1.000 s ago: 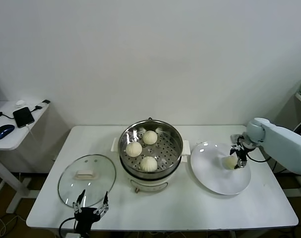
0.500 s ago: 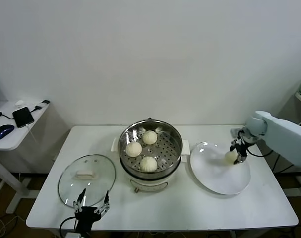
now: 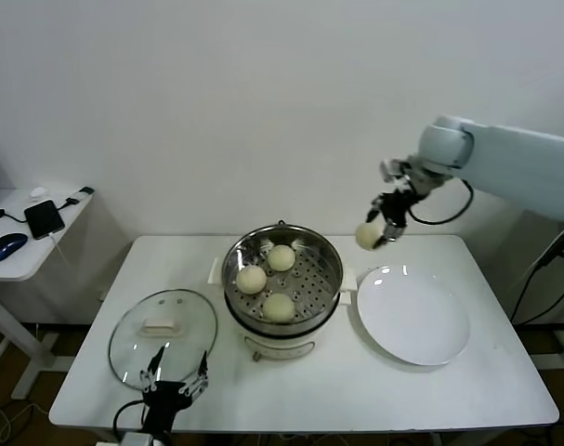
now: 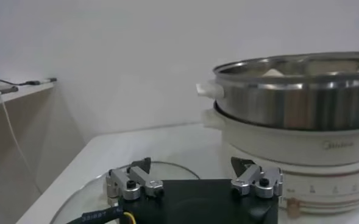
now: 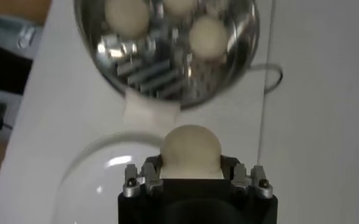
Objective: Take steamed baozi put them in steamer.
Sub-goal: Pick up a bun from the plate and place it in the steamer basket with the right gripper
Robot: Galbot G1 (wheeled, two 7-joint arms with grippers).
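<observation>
Above the plate (image 3: 413, 316) — right tool (image 3: 382, 234) grips a baozi (image 3: 367, 236).

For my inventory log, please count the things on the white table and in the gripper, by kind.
Baozi in the steamer: 3
Baozi in the right gripper: 1
Steamer: 1
White plate: 1
Glass lid: 1
Total: 7

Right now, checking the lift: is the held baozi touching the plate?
Apart. The head view shows the baozi in the right gripper, raised well above the white plate.
</observation>
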